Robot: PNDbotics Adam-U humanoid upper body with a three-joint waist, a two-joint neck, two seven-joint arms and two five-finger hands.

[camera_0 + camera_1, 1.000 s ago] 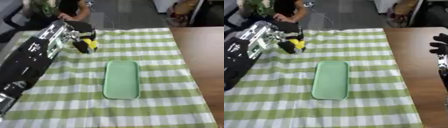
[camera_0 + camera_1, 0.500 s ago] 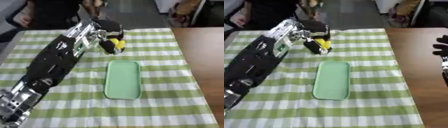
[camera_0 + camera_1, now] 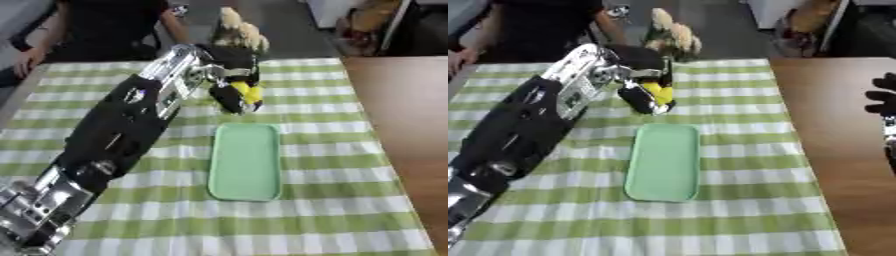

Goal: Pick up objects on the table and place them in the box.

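Transfer under way: left hand has fingers curled round a small yellow object, held just short of the shallow light-green rectangular box below it on the green-checked table, nothing inside yet; right hand idle, fingers relaxed.

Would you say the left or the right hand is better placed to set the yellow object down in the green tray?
The left hand. It holds the yellow object just beyond the green tray. The right hand is off over the bare wood beside the checked cloth.
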